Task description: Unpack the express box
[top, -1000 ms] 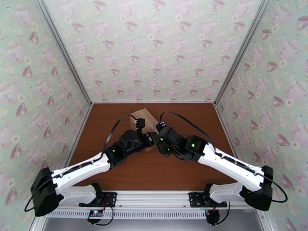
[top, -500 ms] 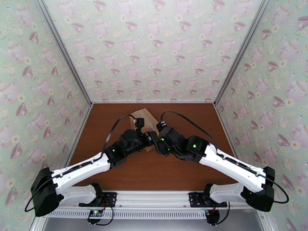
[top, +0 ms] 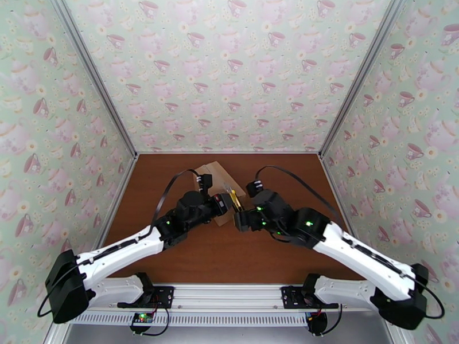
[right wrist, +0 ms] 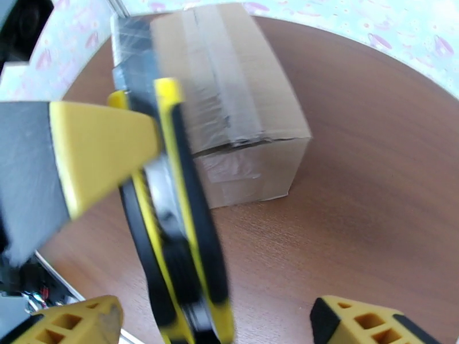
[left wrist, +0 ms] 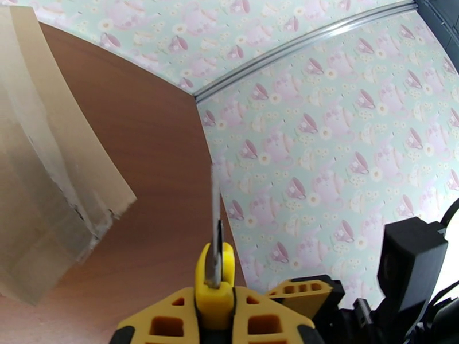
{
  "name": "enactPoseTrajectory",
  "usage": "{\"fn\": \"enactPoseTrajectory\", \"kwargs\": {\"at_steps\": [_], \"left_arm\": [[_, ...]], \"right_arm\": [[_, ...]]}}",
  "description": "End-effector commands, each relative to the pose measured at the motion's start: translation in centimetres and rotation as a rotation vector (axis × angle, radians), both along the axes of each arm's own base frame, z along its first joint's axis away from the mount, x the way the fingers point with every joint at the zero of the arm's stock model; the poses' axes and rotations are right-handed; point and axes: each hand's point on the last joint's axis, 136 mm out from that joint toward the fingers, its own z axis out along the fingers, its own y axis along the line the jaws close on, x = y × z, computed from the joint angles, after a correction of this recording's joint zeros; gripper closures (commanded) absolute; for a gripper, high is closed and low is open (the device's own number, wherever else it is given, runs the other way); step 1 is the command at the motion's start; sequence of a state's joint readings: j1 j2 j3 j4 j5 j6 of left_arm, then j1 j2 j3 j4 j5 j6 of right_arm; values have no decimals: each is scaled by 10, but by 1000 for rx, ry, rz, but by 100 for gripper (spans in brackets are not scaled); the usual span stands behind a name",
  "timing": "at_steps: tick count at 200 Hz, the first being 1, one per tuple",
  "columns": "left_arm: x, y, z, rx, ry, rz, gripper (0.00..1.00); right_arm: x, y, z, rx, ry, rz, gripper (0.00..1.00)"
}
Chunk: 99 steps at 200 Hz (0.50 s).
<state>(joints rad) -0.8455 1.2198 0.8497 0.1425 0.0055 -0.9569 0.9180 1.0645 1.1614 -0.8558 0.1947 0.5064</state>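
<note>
Viewing from above, the plain brown cardboard express box (top: 213,170) lies at the far middle of the brown wooden table (top: 287,173), with both arms meeting just before it. The left wrist view shows the left gripper (left wrist: 215,294) clamped on a yellow-and-black utility knife (left wrist: 214,265), blade up, beside the box. In the right wrist view the right gripper (right wrist: 218,319) is spread wide either side of that knife, probably a handover so the clear tape seam (right wrist: 212,81) can be cut.
</note>
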Motion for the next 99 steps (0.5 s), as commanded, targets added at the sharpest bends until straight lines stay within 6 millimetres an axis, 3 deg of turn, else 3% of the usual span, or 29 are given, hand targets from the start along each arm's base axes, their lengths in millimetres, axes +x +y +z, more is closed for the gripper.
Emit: {"fn": "enactPoseTrajectory", "kwargs": {"at_steps": [1,46,50,67,71,99], "left_arm": [[7,10,43,-41,-94,42,100],[14,12,69,-43,-156,65,100],[15,13,72,-46,-162,70,100],[19,13,80,-53,-192,81,100],[20,13,96,-75,-216,84,100],[28,14,130,-104,-292,116,100]], "right_arm": [[-4,0,13,162,25,-7,6],[1,3,28,436,78,5,6],[-2,0,40,486,53,16,6],[-1,-1,60,623,35,37,6],[0,-1,64,650,28,40,6],[4,-6,99,797,-42,71,5]]}}
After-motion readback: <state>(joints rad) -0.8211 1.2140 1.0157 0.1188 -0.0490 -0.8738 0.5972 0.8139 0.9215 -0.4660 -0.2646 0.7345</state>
